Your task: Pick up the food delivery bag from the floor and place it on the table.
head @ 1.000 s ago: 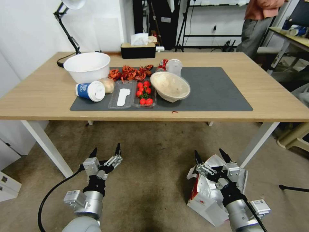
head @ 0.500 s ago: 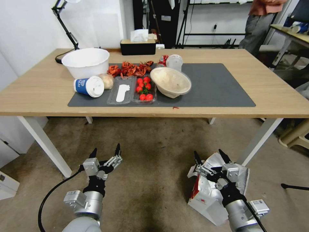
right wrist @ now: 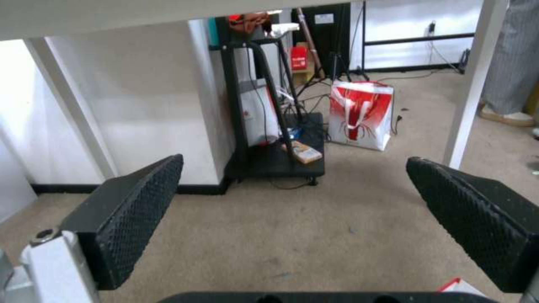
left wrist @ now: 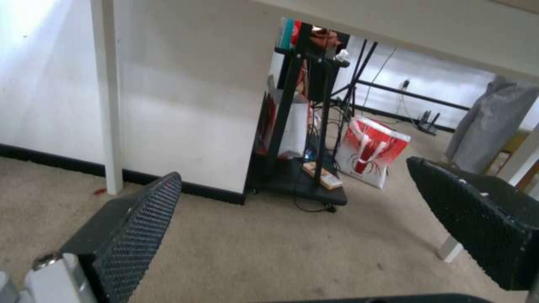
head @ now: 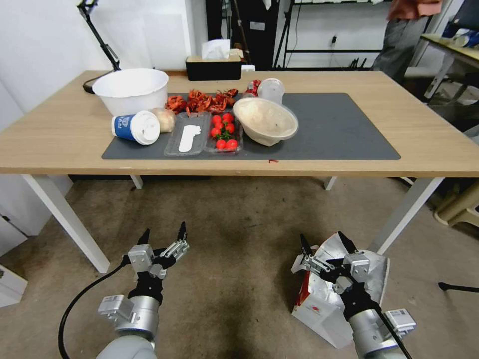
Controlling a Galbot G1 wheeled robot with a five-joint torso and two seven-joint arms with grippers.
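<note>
1. The left hand (head: 163,233) hangs low over the floor (head: 234,234), in front of the tabletop (head: 60,144) and well to the left of the food delivery bag (head: 319,299). Its two fingers are spread wide and hold nothing. In the left wrist view the left hand (left wrist: 292,210) has only carpet between its fingers.
2. On the tabletop, going from left to right, there is a big white bowl (head: 131,89), a paper cup (head: 135,127) lying on its side, a clear tray (head: 188,139), a tray of small red tomatoes (head: 223,133), and a beige bowl (head: 265,121) that is a little tilted. They sit on a dark grey mat (head: 339,129).
3. The food delivery bag lies on the floor, in front of the tabletop and next to the tabletop's white leg (head: 404,214). Its top is open and the shiny silver inside shows.
4. The right hand (head: 325,242) is right above the bag's open top. Its fingers are spread wide and hold nothing. I cannot tell if it touches the bag. In the right wrist view the right hand (right wrist: 292,202) has only floor between its fingers, and a small white and red corner of the bag (right wrist: 457,288) peeks in near one finger.
</note>
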